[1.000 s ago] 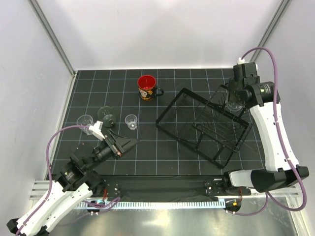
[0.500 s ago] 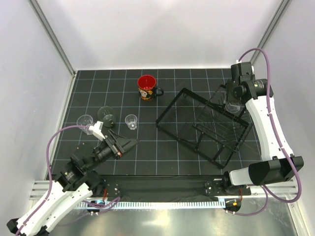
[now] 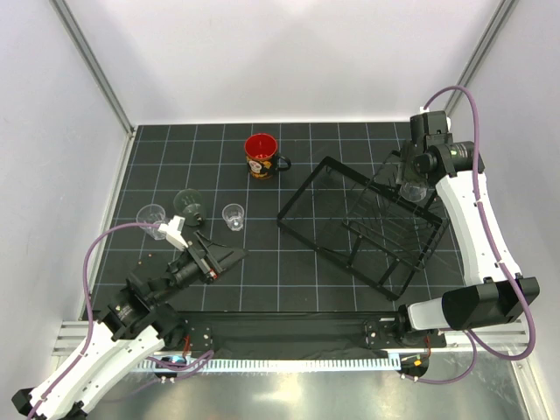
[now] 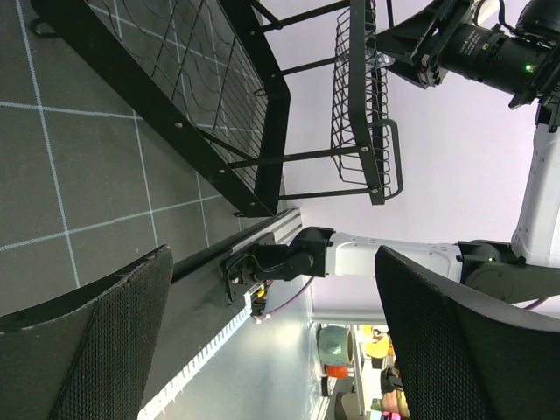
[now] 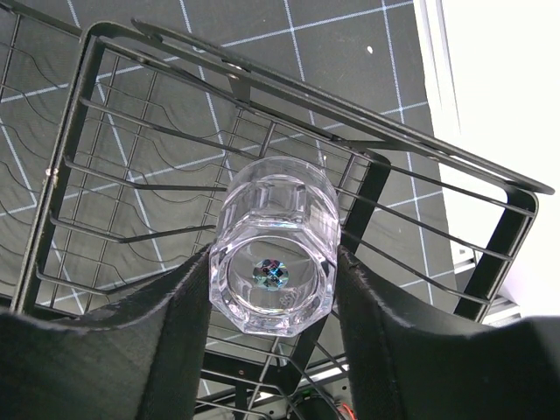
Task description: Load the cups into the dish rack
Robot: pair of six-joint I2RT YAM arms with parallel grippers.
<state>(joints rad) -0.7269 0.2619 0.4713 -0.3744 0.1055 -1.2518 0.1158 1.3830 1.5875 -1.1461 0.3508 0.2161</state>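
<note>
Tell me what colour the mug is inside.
The mug is red inside, clearest in the top view.

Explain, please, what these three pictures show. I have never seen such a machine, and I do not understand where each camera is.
This is a robot with two arms bolted to the near edge of a table; each arm ends in a two-finger gripper. The wide picture comes from a fixed camera above and behind the arms. The other two come from cameras on the wrists, so each shows its own fingers. On the table are a black wire dish rack, a mug that is red inside, and two clear tumblers and a greenish wine glass. The right gripper holds a third tumbler between its fingers, above the rack's wires. The left gripper is open and empty, well above the table.
</note>
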